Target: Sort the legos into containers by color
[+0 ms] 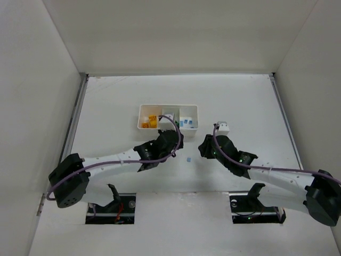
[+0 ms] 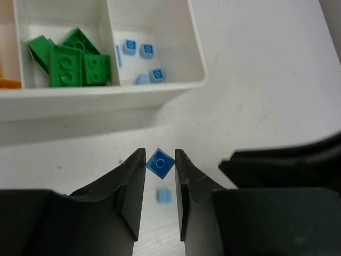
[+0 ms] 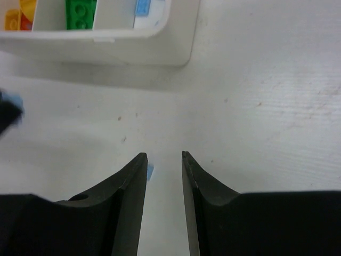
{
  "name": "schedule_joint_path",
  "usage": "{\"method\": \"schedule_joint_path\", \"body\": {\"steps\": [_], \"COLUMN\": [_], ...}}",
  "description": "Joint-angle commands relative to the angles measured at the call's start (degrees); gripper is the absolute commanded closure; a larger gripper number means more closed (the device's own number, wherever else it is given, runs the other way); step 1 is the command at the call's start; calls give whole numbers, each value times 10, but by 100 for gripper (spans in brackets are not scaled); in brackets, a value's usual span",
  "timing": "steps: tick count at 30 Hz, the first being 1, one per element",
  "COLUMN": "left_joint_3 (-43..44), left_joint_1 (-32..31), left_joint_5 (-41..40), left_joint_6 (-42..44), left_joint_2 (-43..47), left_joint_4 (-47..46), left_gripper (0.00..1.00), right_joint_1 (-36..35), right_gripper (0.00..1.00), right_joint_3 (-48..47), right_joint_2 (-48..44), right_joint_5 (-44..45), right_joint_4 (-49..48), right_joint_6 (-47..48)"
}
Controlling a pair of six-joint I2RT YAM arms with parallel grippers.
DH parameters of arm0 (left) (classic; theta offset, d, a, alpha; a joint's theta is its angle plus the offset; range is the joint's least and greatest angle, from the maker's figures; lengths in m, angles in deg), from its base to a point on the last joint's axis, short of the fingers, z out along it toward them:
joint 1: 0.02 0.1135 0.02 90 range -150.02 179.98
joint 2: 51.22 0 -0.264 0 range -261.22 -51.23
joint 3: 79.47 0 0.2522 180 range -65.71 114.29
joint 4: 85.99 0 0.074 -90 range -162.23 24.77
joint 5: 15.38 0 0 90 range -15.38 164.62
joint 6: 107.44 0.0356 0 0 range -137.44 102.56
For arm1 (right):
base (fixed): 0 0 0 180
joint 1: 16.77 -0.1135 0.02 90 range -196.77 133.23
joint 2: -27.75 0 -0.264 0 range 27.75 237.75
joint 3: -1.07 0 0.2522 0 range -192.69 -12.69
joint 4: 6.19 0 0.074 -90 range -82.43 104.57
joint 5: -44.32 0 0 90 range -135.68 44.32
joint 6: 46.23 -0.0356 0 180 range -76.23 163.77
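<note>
One blue lego (image 2: 160, 163) is pinched in the left tool (image 2: 160, 157), and should next be carried to the blue compartment of the tray (image 2: 199, 58); right tool (image 3: 164, 156) parted, empty.

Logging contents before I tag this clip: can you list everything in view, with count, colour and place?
tray: one, white, three compartments in a row, on the table
yellow-orange bricks: several, count unclear, left compartment
green bricks: about four, green, middle compartment
light blue bricks: at least four, light blue, right compartment
loose brick: one, light blue, on the table in front of the tray
held brick: one, blue, pinched between the left fingertips
left gripper: one, black, shut on the held brick, in front of the tray
right gripper: one, black, jaws slightly apart, nothing between them, over bare table near the tray's right end
</note>
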Motion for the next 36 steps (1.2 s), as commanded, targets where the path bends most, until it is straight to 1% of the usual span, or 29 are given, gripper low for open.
{"method": "schedule_joint_path", "body": {"steps": [1, 4, 7, 10, 13, 16, 19, 21, 22, 25, 31, 32, 36], "left_joint_3": [43, 100, 155, 210, 245, 273, 295, 295, 294, 279, 202, 185, 97], "left_joint_1": [48, 93, 117, 131, 139, 145, 152, 156, 158, 164, 174, 176, 184], "left_joint_5": [47, 72, 95, 107, 107, 106, 108, 105, 105, 107, 102, 102, 92], "left_joint_6": [44, 70, 94, 111, 124, 128, 133, 134, 132, 130, 125, 123, 113], "left_joint_2": [-18, -78, -139, -199, -242, -278, -300, -297, -294, -262, -149, -126, -27], "left_joint_4": [-18, -32, -36, -30, -22, -16, -13, -14, -14, -13, -30, -32, -44], "left_gripper": [86, 86, 85, 85, 84, 77, 64, 55, 53, 49, 42, 39, 21], "right_joint_1": [-31, -55, -86, -114, -129, -139, -148, -150, -150, -143, -141, -141, -143], "right_gripper": [62, 57, 50, 46, 45, 44, 44, 43, 43, 44, 48, 49, 53], "right_joint_3": [11, 13, 7, 0, 1, -6, -12, -17, -20, -28, -53, -58, -66], "right_joint_2": [-10, 1, 30, 62, 79, 90, 103, 116, 124, 152, 209, 217, 236], "right_joint_5": [4, 5, 9, 25, 35, 35, 43, 46, 46, 48, 58, 62, 74], "right_joint_4": [0, 14, 15, 14, 4, -1, -12, -21, -24, -41, -66, -66, -63], "right_joint_6": [-33, -44, -42, -48, -59, -60, -59, -53, -49, -45, -31, -29, -20]}}
